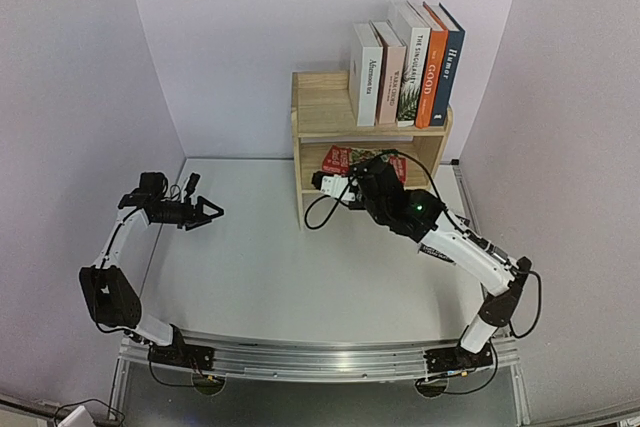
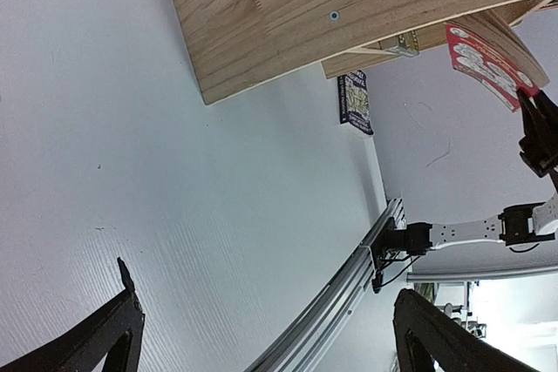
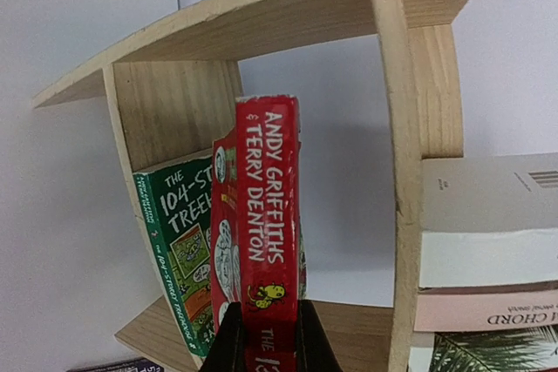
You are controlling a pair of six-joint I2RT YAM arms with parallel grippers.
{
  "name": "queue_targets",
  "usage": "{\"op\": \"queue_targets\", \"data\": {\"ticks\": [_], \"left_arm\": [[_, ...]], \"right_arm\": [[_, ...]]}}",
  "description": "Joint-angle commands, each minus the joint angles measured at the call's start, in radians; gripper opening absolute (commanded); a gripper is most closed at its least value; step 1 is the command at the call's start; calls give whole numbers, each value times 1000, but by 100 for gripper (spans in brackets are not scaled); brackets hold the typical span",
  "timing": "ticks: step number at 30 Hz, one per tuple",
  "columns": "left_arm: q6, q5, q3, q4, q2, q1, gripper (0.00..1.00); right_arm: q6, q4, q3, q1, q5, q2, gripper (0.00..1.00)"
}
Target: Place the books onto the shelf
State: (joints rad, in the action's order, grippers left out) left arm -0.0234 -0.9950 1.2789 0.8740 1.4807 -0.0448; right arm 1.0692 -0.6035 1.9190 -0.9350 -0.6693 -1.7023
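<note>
At the lower tier of the shelf (image 3: 397, 172), your right gripper (image 3: 268, 337) clamps narrowly on the red book (image 3: 266, 215). Your left gripper (image 2: 266, 302) gapes wide, empty.

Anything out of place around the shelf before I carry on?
Yes. One dark purple paperback is on the table beside the shelf, not on it. The red paperback in the right gripper has a scuffed spine top.

Site type: robot lab test cell, where you are operating.

Evidence:
- plain pale panels (image 1: 250, 37) closing the far, left and right sides
- white table (image 1: 270, 267)
- aluminium rail (image 1: 320, 359) along the near edge
- left arm (image 1: 108, 292) and right arm (image 1: 470, 252) bolted to that rail
- black cables (image 1: 168, 377) looping below it
</note>
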Motion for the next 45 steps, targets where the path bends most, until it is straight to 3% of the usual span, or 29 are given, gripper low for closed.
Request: {"op": "queue_targets", "data": {"ticks": [1,15,26,35,45], "left_arm": [[22,3,34,24,2,1,100],[59,-3,39,37,5,1,100],[75,-3,41,50,15,2,100],[255,-44,56,185,16,1,100],[264,-16,65,195,39,2,100]], "right_arm": [[155,173,-18,74,63,-33,0],[218,272,-40,169,154,-157,0],[195,163,-103,206,261,-129,0],[266,133,-146,267,368,-97,0],[306,127,-173,299,447,-73,0]]}}
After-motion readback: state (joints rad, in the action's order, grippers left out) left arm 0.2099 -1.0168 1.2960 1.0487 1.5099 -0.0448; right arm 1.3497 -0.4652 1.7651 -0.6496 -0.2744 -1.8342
